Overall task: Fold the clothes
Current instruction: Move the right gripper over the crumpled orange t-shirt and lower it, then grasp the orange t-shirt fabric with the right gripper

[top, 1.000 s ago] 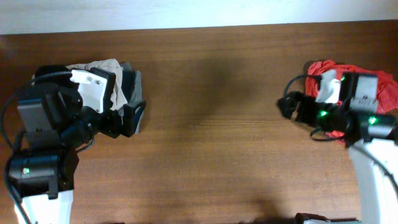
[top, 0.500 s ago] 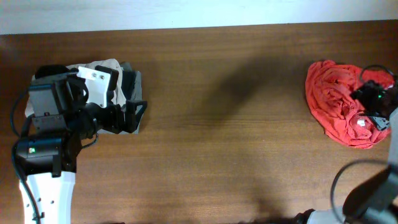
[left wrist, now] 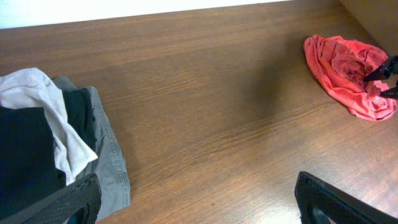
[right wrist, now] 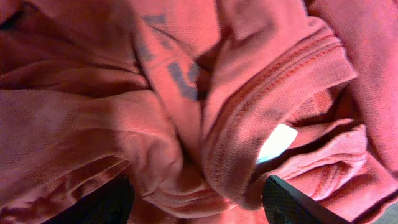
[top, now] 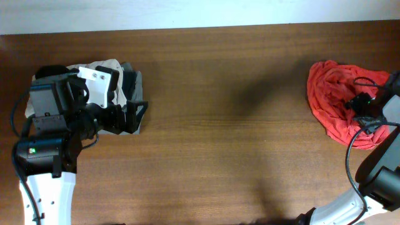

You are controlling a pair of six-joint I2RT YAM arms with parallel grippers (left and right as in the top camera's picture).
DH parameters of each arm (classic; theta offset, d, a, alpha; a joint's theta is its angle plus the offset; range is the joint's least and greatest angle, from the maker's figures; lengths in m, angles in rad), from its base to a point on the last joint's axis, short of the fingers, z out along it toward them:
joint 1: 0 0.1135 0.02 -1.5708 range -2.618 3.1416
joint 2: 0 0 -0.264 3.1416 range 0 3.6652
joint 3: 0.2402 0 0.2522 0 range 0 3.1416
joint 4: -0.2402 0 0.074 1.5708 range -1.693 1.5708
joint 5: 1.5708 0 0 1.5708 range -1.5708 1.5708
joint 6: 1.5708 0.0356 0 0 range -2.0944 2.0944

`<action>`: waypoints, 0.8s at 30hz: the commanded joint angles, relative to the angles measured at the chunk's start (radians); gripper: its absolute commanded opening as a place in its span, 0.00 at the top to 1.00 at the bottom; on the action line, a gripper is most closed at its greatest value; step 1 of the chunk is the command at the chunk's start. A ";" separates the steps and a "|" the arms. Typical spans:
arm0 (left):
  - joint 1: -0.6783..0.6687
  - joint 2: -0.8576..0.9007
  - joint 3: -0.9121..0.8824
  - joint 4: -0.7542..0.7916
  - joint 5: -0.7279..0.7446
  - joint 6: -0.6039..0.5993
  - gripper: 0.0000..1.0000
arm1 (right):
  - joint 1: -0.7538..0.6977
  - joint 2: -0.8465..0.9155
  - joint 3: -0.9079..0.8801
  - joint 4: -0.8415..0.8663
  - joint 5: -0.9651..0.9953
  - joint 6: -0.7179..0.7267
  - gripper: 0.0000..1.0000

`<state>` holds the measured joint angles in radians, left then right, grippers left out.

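Note:
The clothes, a red-orange T-shirt, lie crumpled in a heap at the table's far right. In the left wrist view the T-shirt shows at the upper right. My right gripper is down on the heap. In the right wrist view the gripper is open, its jaws on either side of a bunched fold of the T-shirt. A white tag and grey lettering show in the cloth. My left gripper hangs wide open at the far left, holding nothing.
A pile of folded black, beige and grey garments lies under the left arm, also seen in the left wrist view. Bare wooden table stretches between the pile and the T-shirt. The table's back edge meets a white wall.
The right arm has swung out to the right edge and come down onto the red heap, uncovering most of it. Its jaws have narrowed around a fold. The left arm shifted slightly, then held still.

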<state>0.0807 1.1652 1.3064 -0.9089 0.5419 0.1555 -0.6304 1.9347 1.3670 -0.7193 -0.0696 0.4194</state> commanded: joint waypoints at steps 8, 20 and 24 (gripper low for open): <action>0.005 0.001 0.014 0.003 -0.015 -0.005 0.01 | -0.103 -0.011 0.013 -0.006 -0.067 0.005 0.28; 0.005 0.021 0.014 0.011 -0.016 -0.005 0.01 | -0.114 -0.011 0.013 0.083 -0.080 0.001 0.28; 0.005 0.021 0.014 0.014 -0.016 -0.005 0.01 | -0.143 -0.011 0.013 0.129 -0.174 0.000 0.21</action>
<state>0.0807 1.1824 1.3064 -0.8948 0.5308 0.1555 -0.7452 1.9347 1.3670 -0.6132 -0.1619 0.4191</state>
